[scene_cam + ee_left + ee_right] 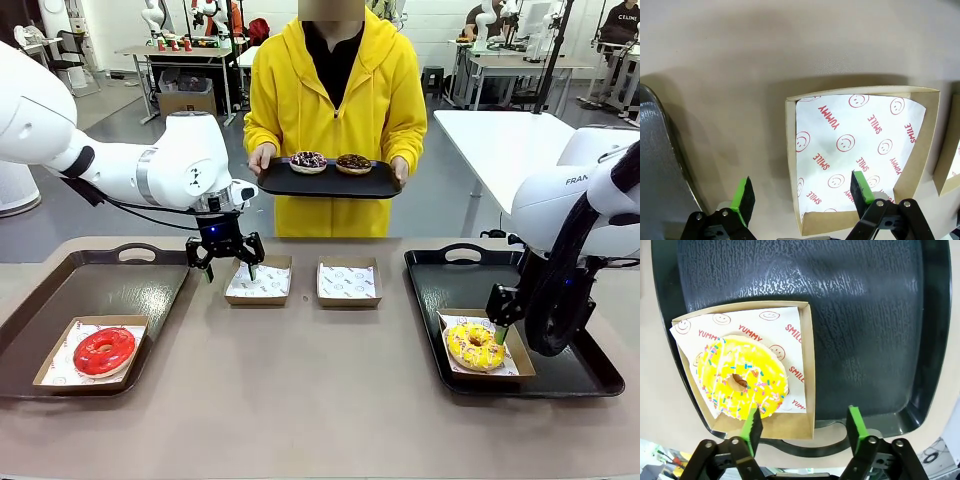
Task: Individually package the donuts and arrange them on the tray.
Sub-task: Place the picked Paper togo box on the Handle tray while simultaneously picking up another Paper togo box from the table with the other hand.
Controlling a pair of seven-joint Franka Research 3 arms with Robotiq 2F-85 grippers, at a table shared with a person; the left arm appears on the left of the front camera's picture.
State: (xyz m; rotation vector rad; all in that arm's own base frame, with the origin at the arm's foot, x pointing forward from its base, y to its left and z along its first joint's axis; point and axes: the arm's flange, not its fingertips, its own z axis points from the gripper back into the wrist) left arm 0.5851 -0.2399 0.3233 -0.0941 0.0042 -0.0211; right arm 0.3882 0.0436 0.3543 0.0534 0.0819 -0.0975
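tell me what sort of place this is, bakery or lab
Probably a robotics lab or test hall, set up as a donut-packing station. Two white robot arms work a table with trays and paper-lined boxes, and behind the person stand plain workbenches on a bare grey floor.

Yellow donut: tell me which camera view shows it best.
The right wrist view: the yellow donut sits close and nearly whole, sprinkles and hole clear, in its paper-lined box on the black tray. The front view shows the donut small and low-angled at the right. The left wrist view faces another paper-lined box.
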